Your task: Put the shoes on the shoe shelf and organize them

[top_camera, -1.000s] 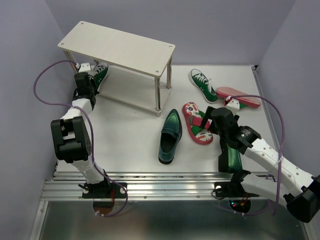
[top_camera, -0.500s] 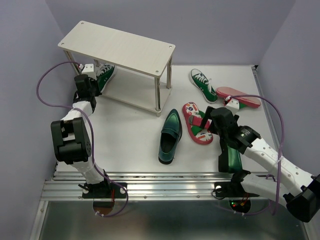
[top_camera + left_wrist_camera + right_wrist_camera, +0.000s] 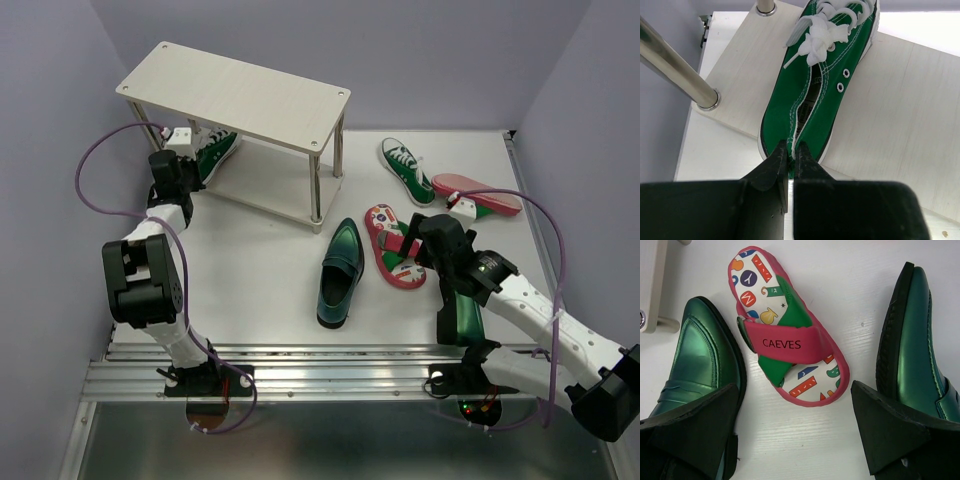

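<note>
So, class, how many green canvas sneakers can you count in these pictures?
2. One sneaker sits on the lower board of the shelf, heel pinched by the left gripper; the other sneaker lies on the table right of it.

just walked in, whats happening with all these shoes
Two robot arms are putting shoes onto a shoe shelf. The left hand is shut on the heel of a green sneaker, most of which lies over the shelf's lower board. The right hand is open above a red flip-flop, which lies on the table between two dark green loafers. A second sneaker and a second flip-flop lie further right, not yet shelved.
</note>
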You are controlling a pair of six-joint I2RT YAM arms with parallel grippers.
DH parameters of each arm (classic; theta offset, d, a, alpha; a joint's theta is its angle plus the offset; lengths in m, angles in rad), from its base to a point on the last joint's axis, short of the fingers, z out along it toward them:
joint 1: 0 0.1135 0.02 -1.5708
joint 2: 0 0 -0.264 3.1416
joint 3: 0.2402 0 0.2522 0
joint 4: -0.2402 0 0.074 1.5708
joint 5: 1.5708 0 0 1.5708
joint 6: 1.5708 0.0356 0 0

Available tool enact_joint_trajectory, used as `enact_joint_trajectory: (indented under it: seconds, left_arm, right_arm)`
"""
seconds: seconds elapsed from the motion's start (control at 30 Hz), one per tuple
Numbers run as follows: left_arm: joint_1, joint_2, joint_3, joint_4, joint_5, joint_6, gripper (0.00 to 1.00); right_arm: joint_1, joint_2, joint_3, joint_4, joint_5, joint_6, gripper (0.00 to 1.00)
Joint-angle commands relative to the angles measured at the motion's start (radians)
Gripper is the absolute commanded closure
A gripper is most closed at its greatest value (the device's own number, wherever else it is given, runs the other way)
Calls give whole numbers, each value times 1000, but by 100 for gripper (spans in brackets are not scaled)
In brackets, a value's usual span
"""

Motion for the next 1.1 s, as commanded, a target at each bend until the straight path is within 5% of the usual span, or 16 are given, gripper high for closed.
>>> enact_joint_trajectory:
  seconds: [0.0,1.07]
  left_arm:
    - [11,-1,61,172,25,33,100]
    - [63,33,113,173,-33,10,100]
  right_arm:
    - [-3,-8,36,23,21,-11,0]
    - [-3,15,42,27,10,-13,0]
